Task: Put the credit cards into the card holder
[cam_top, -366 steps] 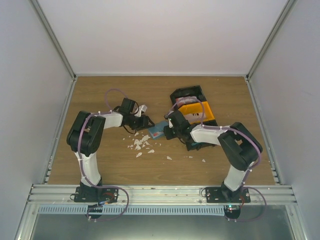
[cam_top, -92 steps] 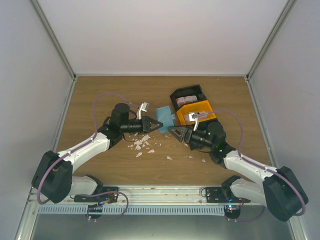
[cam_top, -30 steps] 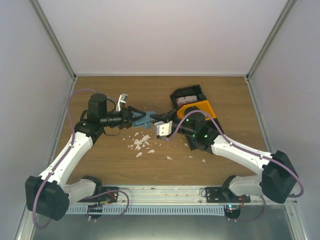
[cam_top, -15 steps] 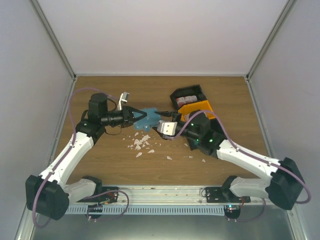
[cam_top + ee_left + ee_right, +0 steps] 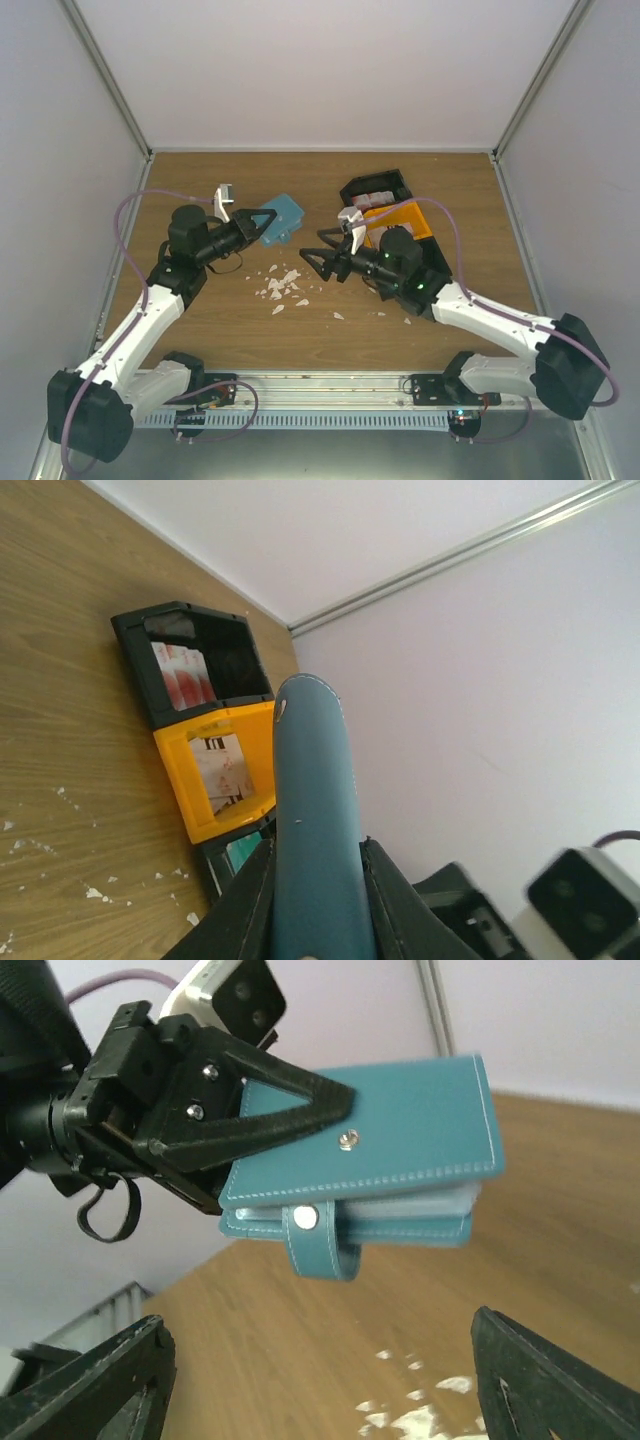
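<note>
The card holder point(image 5: 284, 217), a dull-blue wallet with a snap strap, hangs in the air over the table's left middle. My left gripper point(image 5: 267, 222) is shut on its edge. In the left wrist view the card holder point(image 5: 311, 820) fills the gap between both black fingers point(image 5: 240, 905). My right gripper point(image 5: 318, 252) stands open a short way to its right, empty. The right wrist view shows the card holder point(image 5: 372, 1165) ahead, apart from the right gripper point(image 5: 320, 1390). Credit cards point(image 5: 183, 675), white with red, stand in the black bin point(image 5: 378, 190); another card point(image 5: 226, 768) lies in the orange bin point(image 5: 402, 218).
White paper-like scraps point(image 5: 282, 285) lie scattered on the wooden table point(image 5: 200, 320) below the grippers. Another black bin, with something teal in it, sits next to the orange one, mostly hidden under the right arm. White walls enclose the table on three sides.
The right gripper opened, let go of the card holder and drew back. The left gripper shut on the holder and lifted it up and leftward.
</note>
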Available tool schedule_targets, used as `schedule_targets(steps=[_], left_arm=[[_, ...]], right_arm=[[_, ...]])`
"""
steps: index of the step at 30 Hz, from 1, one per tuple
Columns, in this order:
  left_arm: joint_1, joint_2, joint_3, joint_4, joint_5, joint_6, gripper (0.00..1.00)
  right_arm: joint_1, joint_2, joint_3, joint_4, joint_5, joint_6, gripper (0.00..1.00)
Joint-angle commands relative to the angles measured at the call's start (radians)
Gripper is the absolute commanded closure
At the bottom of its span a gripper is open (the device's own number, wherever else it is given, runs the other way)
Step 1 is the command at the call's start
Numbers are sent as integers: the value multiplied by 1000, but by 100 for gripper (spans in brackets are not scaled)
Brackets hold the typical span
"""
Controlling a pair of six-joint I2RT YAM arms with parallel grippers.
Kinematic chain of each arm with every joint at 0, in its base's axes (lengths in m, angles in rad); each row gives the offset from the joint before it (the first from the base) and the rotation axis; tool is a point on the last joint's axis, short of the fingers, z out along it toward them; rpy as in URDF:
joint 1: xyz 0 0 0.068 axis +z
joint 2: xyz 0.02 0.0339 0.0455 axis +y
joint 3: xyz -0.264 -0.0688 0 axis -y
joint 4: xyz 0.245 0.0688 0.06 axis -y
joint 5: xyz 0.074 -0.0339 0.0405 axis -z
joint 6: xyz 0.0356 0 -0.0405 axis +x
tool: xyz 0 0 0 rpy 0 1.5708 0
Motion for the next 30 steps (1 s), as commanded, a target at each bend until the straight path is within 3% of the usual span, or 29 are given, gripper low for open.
schedule_targets(steps=[1,6,12,15,19,21,23,27,30], left_arm=[[2,-6,-16,163,-19,-57,100],[2,-12,-17,188,21,-83,100],[2,-3,-11,197,66,-85,100],[2,0,-12,205,90,-87,100],[3,-4,-4,207,128,-66,99],[3,-9,20,179,170,-9,92],[5,-12,60,105,203,65,78],[7,-18,135,-81,322,232,53],[11,-5,183,-237,404,359,41]], right_arm=[[-28,56,-50,308,-57,534,17],[-75,206,-19,553,-143,859,15],[-95,360,90,678,-213,1009,21],[-105,400,129,694,-219,1034,35],[-123,443,148,744,-243,1059,72],[-139,451,147,747,-267,1053,89],[-163,445,143,752,-307,1025,99],[-219,436,187,694,-540,897,99],[-244,425,207,621,-747,792,99]])
